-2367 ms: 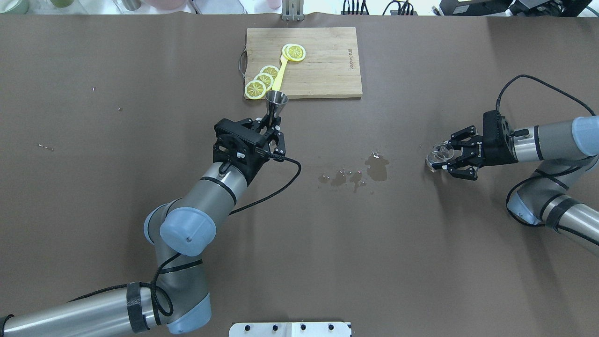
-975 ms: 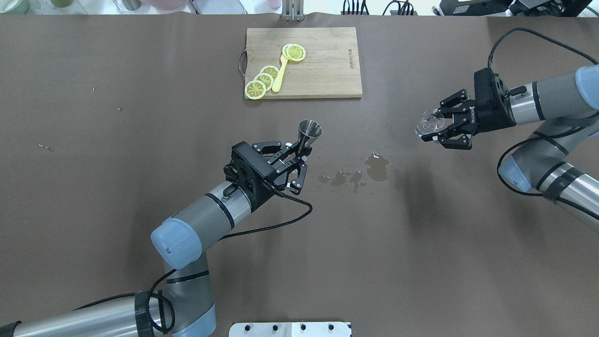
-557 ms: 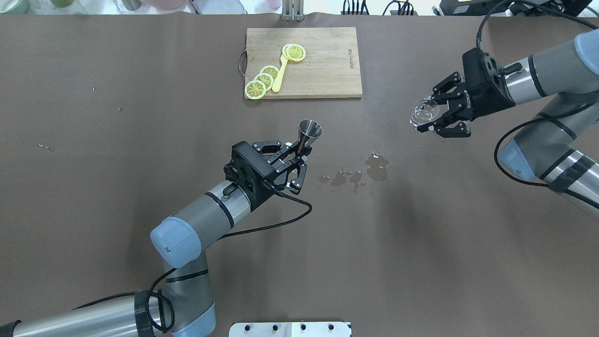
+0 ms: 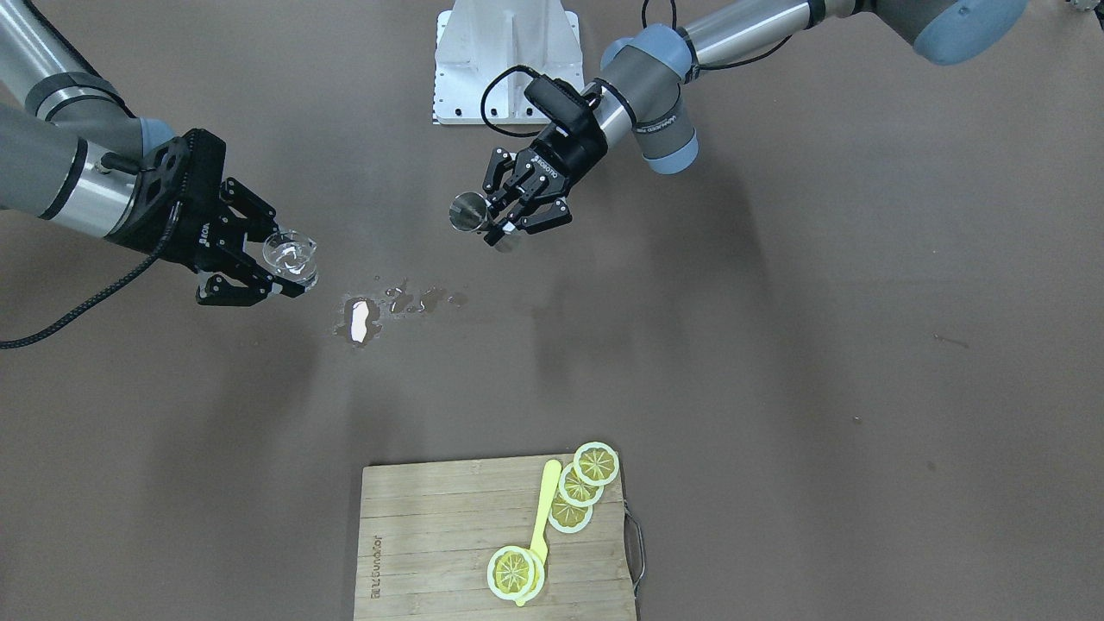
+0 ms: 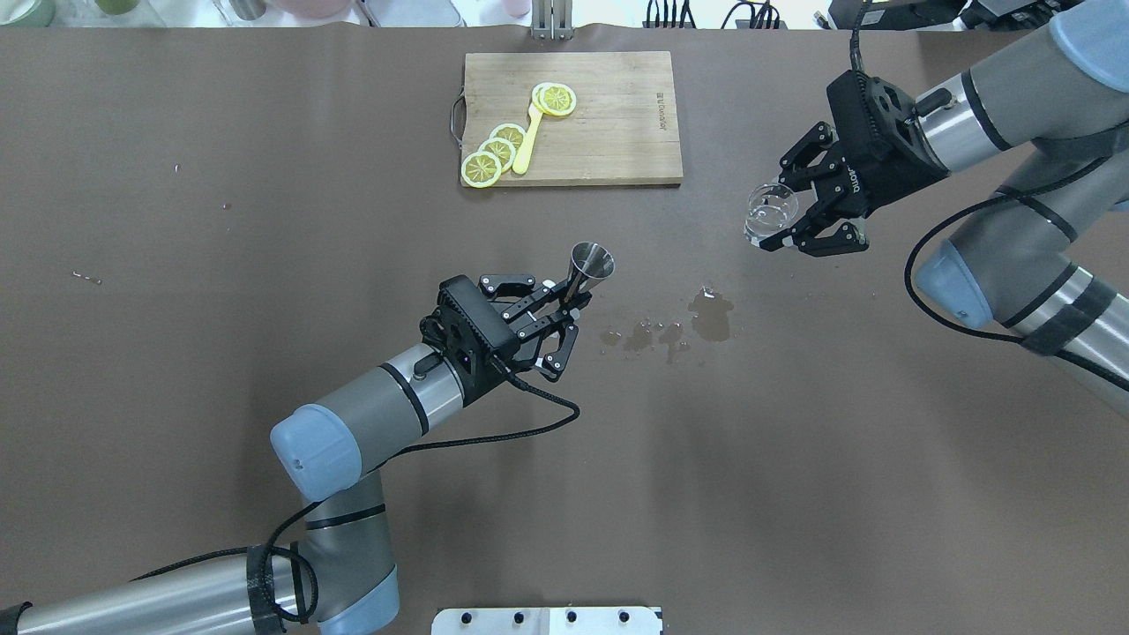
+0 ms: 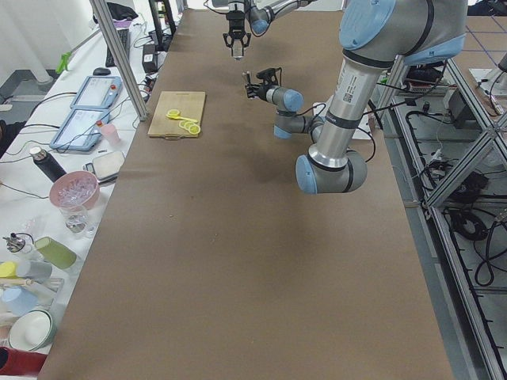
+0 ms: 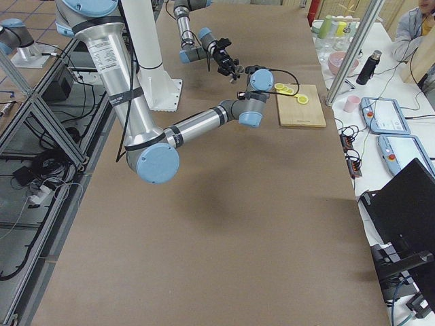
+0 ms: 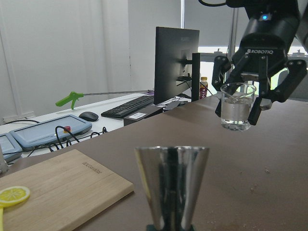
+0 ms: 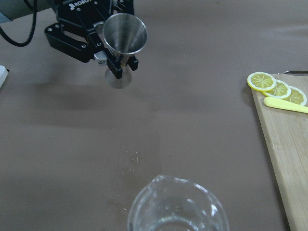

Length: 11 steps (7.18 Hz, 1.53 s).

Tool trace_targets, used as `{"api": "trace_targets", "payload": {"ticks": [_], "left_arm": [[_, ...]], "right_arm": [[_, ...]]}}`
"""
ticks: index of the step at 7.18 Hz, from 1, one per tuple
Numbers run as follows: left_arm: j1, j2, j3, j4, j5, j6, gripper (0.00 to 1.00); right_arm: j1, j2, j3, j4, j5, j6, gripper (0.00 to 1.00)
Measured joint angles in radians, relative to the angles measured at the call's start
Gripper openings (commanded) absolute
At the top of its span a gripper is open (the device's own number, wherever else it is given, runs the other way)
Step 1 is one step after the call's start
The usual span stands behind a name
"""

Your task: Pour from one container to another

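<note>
While the left jaws stay clamped on the steel jigger (image 5: 590,264), holding it upright over the tabletop (image 5: 265,176), the glass cup (image 5: 772,210) in the right jaws has risen and drifted inward. It's now at 2 o'clock from the jigger, still well apart. Looks like lining up the pour. Cutting board (image 5: 617,132) at 12, puddle (image 5: 710,317) at 4, nothing in between.
</note>
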Motion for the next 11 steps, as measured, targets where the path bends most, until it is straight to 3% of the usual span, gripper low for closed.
{"api": "trace_targets", "payload": {"ticks": [4,11], "left_arm": [[0.008,0.031,0.079,-0.213,-0.028,0.013,0.0],[-0.01,0.002,0.088,-0.241,-0.02,0.095,0.0]], "right_arm": [[-0.005,0.08,0.017,-0.122,0.059,-0.061,0.0],[-0.052,0.146,0.076,-0.379,-0.002,-0.161,0.0]]}}
